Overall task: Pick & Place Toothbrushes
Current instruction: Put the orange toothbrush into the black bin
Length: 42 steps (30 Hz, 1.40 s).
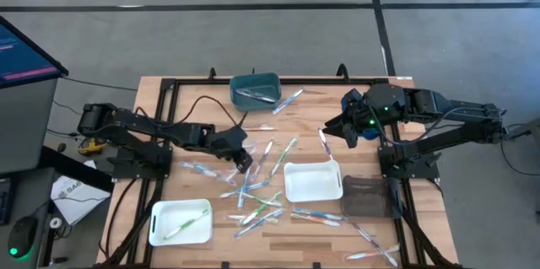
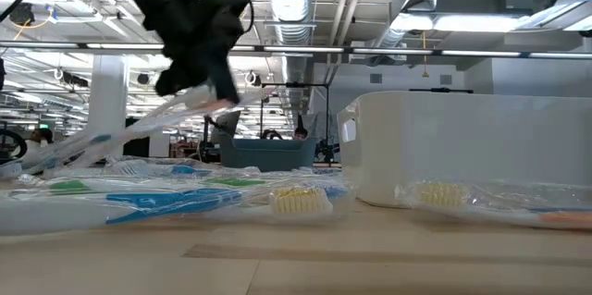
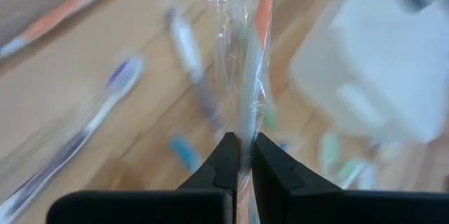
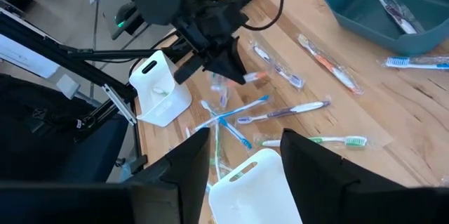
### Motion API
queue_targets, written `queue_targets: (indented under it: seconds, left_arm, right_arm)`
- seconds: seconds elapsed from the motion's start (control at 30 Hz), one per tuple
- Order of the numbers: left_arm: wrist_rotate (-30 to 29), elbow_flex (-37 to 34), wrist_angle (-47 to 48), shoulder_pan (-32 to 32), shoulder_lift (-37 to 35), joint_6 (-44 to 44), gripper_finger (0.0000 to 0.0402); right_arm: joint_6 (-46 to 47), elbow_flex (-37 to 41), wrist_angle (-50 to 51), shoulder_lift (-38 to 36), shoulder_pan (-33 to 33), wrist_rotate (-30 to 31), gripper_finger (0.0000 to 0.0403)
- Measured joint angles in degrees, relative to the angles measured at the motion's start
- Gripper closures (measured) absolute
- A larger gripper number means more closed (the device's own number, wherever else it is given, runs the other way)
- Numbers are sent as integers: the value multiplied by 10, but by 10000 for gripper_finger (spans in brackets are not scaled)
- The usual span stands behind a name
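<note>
Beside the white rectangular plastic tray [image 1: 313,182] mid-bench, the left tool [image 1: 244,160] pinches a clear-wrapped orange-and-white toothbrush [image 3: 247,76], its long axis running straight ahead, while the right tool [image 1: 331,130] hovers half-spread nearby.

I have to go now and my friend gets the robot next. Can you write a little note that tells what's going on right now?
Left gripper: shut on a wrapped toothbrush with an orange stripe, over the middle of the table.
Right gripper: open, holding nothing, hanging above the table's right side.
Done: one green toothbrush lies in the white tray at front left, and at least one brush in the teal bin at the back.
The middle white tray looks empty; the dark tray is hard to see into.
Left: many toothbrushes are scattered on the wood, some at front right.
</note>
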State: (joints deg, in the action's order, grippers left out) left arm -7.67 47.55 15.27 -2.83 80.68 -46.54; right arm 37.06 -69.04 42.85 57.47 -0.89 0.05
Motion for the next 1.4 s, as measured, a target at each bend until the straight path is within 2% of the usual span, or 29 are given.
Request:
queue_targets:
  seconds: [0.23, 0.37, 0.6, 0.73, 0.9, 0.97, 1.13, 1.4]
  left_arm:
    - [-7, 0, -170, 10, 0, -1, 389]
    - [-3, 0, -221, 23, 0, -8, 389]
    - [51, 0, -349, 44, 0, -10, 390]
    - [57, 0, -460, 48, 0, -31, 390]
    - [47, 0, -557, 48, 0, -39, 390]
    - [46, 1, -578, 48, 0, -49, 390]
    - [37, 1, -597, 48, 0, -52, 390]
    - [29, 1, -601, 48, 0, -46, 390]
  right_arm:
    - [0, 0, 0, 0, 0, 0, 236]
    - [-1, 0, 0, 0, 0, 0, 234]
    - [-1, 0, -6, 0, 16, 0, 237]
    - [0, 0, -40, 0, 29, 0, 234]
    - [0, 0, -141, 3, 40, 0, 236]
    - [-1, -1, -178, 11, 41, 0, 238]
    - [-6, -1, -191, 32, 38, 0, 245]
    - [50, 0, -217, 116, 47, 0, 244]
